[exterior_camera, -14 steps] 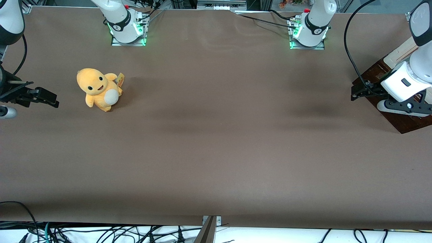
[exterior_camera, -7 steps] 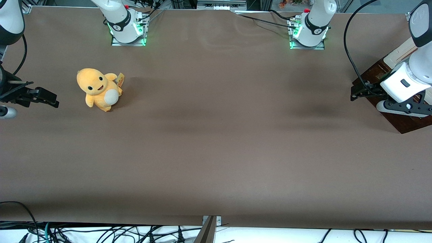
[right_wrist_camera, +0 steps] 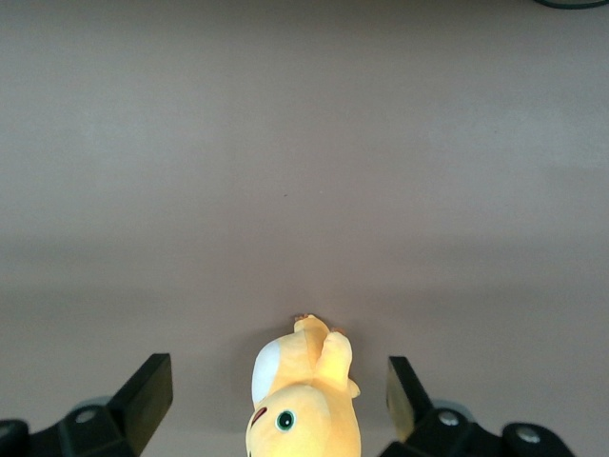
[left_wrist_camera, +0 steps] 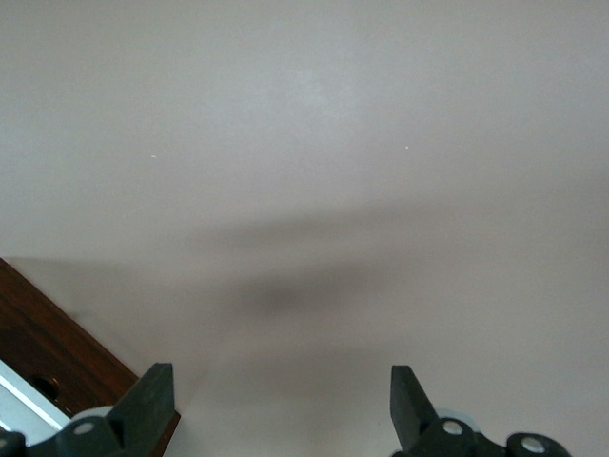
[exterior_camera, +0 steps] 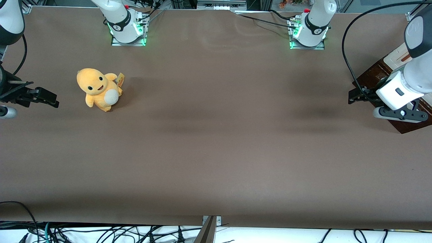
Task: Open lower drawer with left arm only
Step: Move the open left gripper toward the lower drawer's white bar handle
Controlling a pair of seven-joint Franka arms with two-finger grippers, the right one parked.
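While the left arm (exterior_camera: 410, 77) reaches in over the working arm's end of the desk (exterior_camera: 216, 135), its black hand (exterior_camera: 358, 95) hangs high above the brown surface at the corner of the small cabinet (exterior_camera: 393, 55). From the wrist camera, the hand (left_wrist_camera: 278, 405) has its two dark fingers (left_wrist_camera: 152, 395) spread wide apart, with only bare desk (left_wrist_camera: 304, 143) between them and nothing gripped. The lower drawer (exterior_camera: 410, 123) shows its dark brown wood under and beside the arm's white wrist, which covers much of it in the front view. Seen from the wrist, the dark drawer front (left_wrist_camera: 57, 347) and a strip of its white bar handle (left_wrist_camera: 29, 405) lie just beside one finger, outside the gap between the fingers; whether that finger touches the wood cannot be told. A looping black cable (exterior_camera: 347, 50) runs from the arm down to the hand. Well apart, toward the parked arm's end of the desk, an orange plush toy (exterior_camera: 99, 89) lies there.
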